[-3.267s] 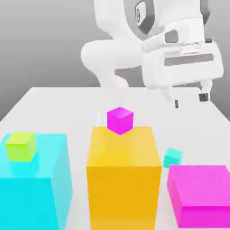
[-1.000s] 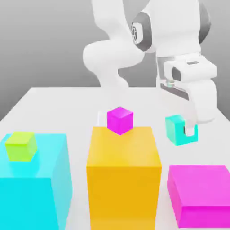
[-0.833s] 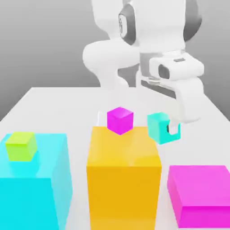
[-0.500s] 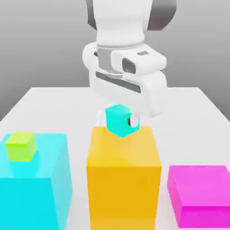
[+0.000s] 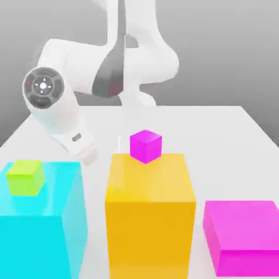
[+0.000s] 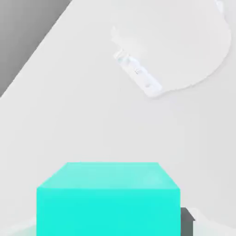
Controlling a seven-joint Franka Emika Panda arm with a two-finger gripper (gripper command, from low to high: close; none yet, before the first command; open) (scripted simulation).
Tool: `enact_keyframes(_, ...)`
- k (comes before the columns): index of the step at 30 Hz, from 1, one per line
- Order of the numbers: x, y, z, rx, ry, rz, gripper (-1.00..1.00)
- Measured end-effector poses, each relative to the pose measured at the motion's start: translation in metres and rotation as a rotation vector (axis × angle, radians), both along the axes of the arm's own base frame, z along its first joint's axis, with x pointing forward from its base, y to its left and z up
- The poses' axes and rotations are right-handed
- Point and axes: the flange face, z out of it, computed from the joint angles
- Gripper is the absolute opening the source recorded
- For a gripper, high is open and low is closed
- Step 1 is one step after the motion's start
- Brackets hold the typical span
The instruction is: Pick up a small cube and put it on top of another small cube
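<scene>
A: Grey backdrop, white table (image 5: 229,131). What stands on it?

B: Three big blocks along the near side in the exterior view: a large cyan block (image 5: 41,229) at the exterior view's left, an orange block (image 5: 150,218) in the middle, a lower magenta block (image 5: 245,234) at the exterior view's right.

A: Small cubes?

B: The lime-green cube (image 5: 25,177) sits on top of the cyan block, toward its left side. A small magenta cube (image 5: 145,145) rests on the far edge of the orange block's top.

A: Arm?

B: The white arm (image 5: 60,109) reaches down on the left, its end between the cyan and orange blocks on their far side, near the lime-green cube but apart from it.

A: And the teal cube?

B: The hand view shows the teal cube (image 6: 108,198) close against the camera, above the table, with a dark finger pad (image 6: 186,215) touching its side. It looks pinched by the gripper (image 6: 110,228); the opposite finger I cannot make out.
</scene>
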Motion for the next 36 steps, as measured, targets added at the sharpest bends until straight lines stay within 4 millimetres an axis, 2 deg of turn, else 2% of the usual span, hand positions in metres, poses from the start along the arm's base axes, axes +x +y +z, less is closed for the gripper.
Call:
enact_keyframes(4,-0.042,-0.009,-0.023,-0.128,0.105,-0.181,-1.00)
enact_keyframes(7,-0.049,-0.008,-0.032,-0.222,0.102,-0.297,-1.00)
enact_keyframes(13,-0.031,-0.003,-0.039,-0.401,-0.028,-0.515,-1.00)
enact_keyframes(21,-0.003,0.000,-0.035,-0.601,-0.243,-0.840,-1.00)
enact_keyframes(28,0.021,-0.001,-0.023,-0.732,-0.407,-1.174,-1.00)
enact_keyframes(36,0.043,-0.004,-0.001,-0.821,-0.557,-1.603,-1.00)
